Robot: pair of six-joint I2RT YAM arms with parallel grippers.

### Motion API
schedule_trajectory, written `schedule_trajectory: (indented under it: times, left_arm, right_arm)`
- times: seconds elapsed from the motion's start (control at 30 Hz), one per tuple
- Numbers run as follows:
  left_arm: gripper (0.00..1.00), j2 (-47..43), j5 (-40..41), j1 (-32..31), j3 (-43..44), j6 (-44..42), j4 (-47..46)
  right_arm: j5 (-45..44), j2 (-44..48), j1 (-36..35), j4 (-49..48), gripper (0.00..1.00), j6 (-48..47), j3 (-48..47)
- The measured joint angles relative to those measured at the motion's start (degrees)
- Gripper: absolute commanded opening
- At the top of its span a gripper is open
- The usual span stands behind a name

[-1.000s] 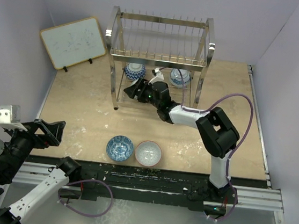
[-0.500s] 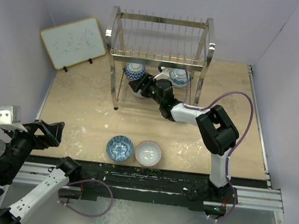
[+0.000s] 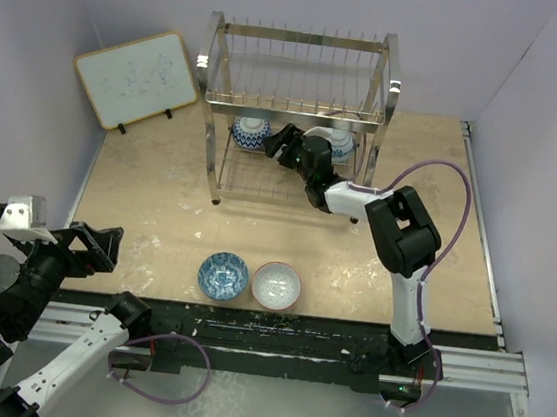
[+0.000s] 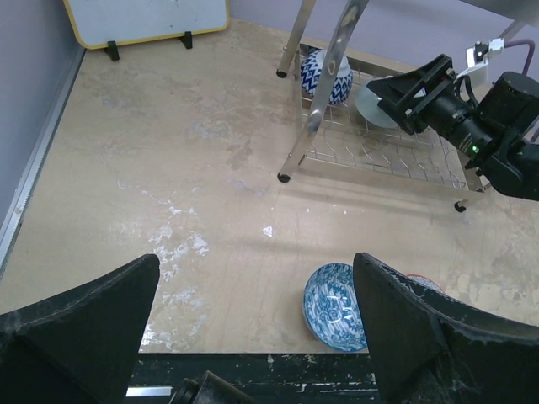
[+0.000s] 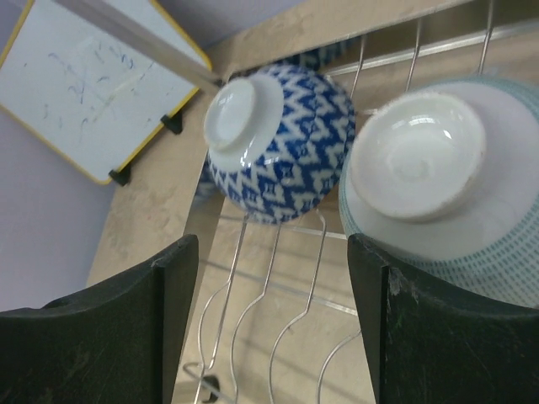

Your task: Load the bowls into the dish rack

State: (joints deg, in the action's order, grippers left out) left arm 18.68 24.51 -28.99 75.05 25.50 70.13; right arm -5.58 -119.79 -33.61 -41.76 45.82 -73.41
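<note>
The silver wire dish rack stands at the back. On its lower tier a blue zigzag bowl stands on edge, also seen in the top view. A pale mint bowl stands on edge just right of it, foot towards the camera. My right gripper is open inside the lower tier, just short of both bowls, holding nothing. Another blue bowl sits behind the arm. A blue-patterned bowl and a pale red-rimmed bowl sit near the front edge. My left gripper is open and empty above that edge.
A wood-framed whiteboard leans at the back left. The rack's near post and wire floor hem in the right gripper. Purple walls close the left, back and right sides. A cable loops over the right arm.
My right gripper has moved back and to the right, deeper under the rack's upper tier. The left arm has shifted only slightly.
</note>
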Motion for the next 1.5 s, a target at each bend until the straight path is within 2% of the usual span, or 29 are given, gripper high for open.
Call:
schedule_trajectory:
  times: [0.27,0.53,0.8,0.97,1.23,1.5]
  left_arm:
    - [0.99,0.00,0.00,0.00,-0.92,0.00,-0.20]
    - [0.99,0.02,-0.07,0.00,-0.96,0.00,-0.70]
    - [0.99,0.22,-0.35,0.00,-1.42,0.26,-1.42]
    - [0.99,0.31,-0.76,0.00,-1.66,0.50,-1.88]
    - [0.99,0.61,-2.19,0.00,-2.36,0.92,-2.75]
    - [0.99,0.61,-2.89,-0.02,-4.35,1.33,-3.28]
  right_arm:
    - [-0.37,-3.78,1.84,0.72,0.72,-6.14,-6.75]
    - [2.36,-2.56,2.34,0.37,0.72,-8.59,-4.70]
    - [6.64,8.70,0.76,-1.07,0.73,-8.74,6.47]
    - [6.43,16.98,-3.26,-0.76,0.73,-8.09,12.72]
    - [1.36,28.11,-14.12,1.11,0.72,-7.74,27.78]
    - [-6.36,45.77,-25.44,12.70,0.71,-9.27,36.76]
